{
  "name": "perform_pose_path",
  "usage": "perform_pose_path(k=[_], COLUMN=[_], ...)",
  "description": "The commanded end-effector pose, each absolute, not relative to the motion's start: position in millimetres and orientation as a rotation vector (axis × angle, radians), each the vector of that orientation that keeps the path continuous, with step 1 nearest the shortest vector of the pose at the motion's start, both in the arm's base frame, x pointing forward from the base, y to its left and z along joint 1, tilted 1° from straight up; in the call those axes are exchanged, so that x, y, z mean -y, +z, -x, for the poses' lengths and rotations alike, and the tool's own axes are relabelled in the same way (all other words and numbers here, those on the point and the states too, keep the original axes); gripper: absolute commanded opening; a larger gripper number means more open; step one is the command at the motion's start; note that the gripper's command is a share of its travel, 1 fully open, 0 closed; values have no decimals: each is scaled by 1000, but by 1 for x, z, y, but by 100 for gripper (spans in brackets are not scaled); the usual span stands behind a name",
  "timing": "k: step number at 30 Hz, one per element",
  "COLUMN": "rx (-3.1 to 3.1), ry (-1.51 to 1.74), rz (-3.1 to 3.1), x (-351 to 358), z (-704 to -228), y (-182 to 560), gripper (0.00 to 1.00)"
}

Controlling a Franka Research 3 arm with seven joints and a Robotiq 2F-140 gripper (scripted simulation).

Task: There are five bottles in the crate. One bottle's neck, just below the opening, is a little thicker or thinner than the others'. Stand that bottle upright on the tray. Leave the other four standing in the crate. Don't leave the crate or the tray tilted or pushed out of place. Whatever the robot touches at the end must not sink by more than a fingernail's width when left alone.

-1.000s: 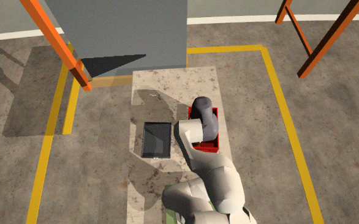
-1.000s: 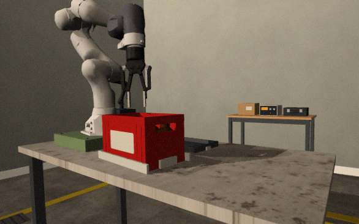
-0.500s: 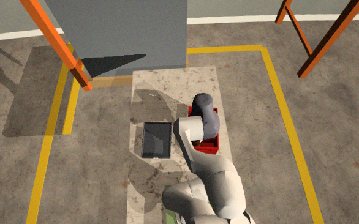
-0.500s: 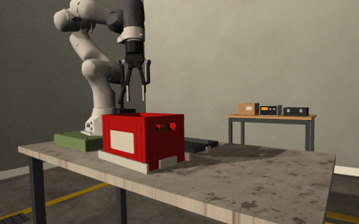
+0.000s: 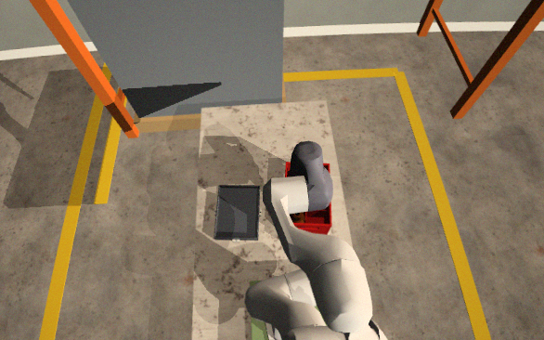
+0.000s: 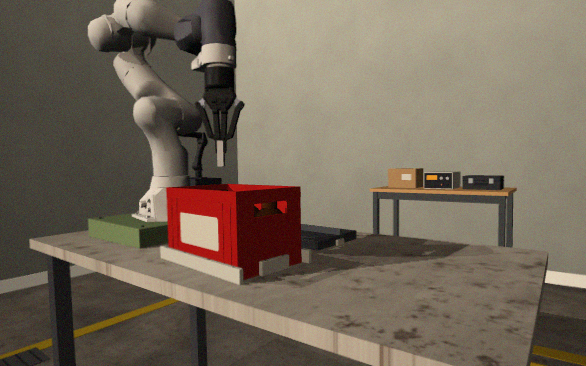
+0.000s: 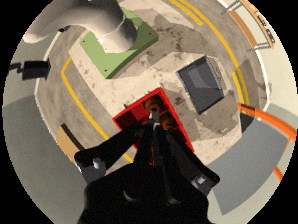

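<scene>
On stained table [image 6: 418,295]: red crate [image 6: 233,225].

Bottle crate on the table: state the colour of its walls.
Red, with a pale rectangular label panel; the plastic crate shows best in the exterior view.

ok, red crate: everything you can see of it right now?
The red plastic-looking crate is a boxy open-topped bin with a pale label panel on one side and a handle cutout, brown showing through it. It stands level on pale strips on the worn table, beside the dark tray. The shut gripper hangs above its rim, not touching.
</scene>
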State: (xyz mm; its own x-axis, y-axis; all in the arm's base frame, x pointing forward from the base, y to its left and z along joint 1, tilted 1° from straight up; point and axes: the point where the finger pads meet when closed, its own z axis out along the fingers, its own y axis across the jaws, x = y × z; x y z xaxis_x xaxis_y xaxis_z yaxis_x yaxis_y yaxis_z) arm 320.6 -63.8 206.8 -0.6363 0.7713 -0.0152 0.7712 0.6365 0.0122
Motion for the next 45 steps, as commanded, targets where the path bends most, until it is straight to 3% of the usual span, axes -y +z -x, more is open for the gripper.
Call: perform_pose_path(k=[1, 22, 32, 41, 42, 45], rx=[-2828, -2829, -2819, -2818, -2818, -2818], ry=[10, 12, -1, -3, -3, -3], rz=[-1325, -1324, -1324, -1324, -1324, -1324], x=[63, 63, 152, 154, 154, 154], z=[-321, -322, -402, -403, -403, -403], y=[208, 208, 210, 210, 210, 210], gripper=[10, 10, 10, 10, 44, 44])
